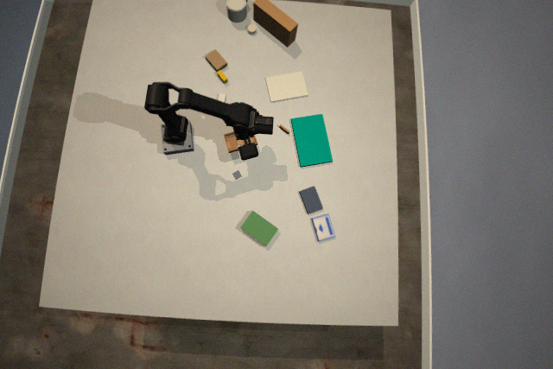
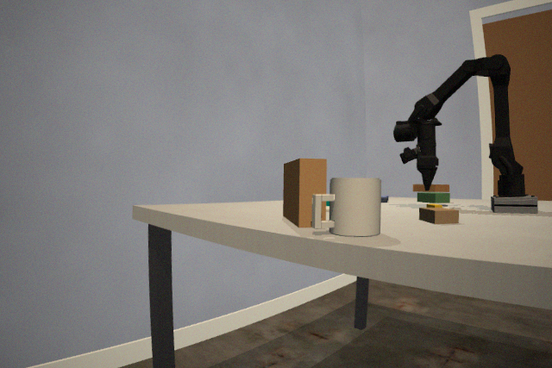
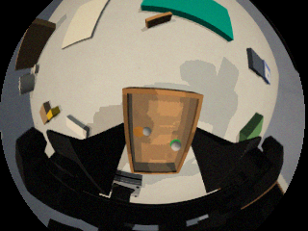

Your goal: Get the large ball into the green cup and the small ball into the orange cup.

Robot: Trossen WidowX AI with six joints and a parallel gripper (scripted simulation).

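Note:
The wooden puzzle (image 3: 162, 130) is a flat brown tray under a clear cover. My gripper (image 3: 159, 127) is shut on its left and right sides and holds it above the table; the puzzle also shows in the exterior view (image 2: 430, 187) and the overhead view (image 1: 235, 142). In the wrist view an orange cup (image 3: 139, 131) sits at the puzzle's left with a pale ball (image 3: 148, 131) touching it. A green cup (image 3: 175, 145) sits at the right with a pale ball in or on it. I cannot tell which ball is the larger.
Around the arm lie a teal board (image 1: 311, 139), a cream board (image 1: 286, 85), a green block (image 1: 258, 228), a grey block (image 1: 310, 200), a blue-white box (image 1: 322, 227) and a small brown box (image 1: 216, 59). A mug (image 1: 236, 8) and tall brown box (image 1: 275, 20) stand at the far edge.

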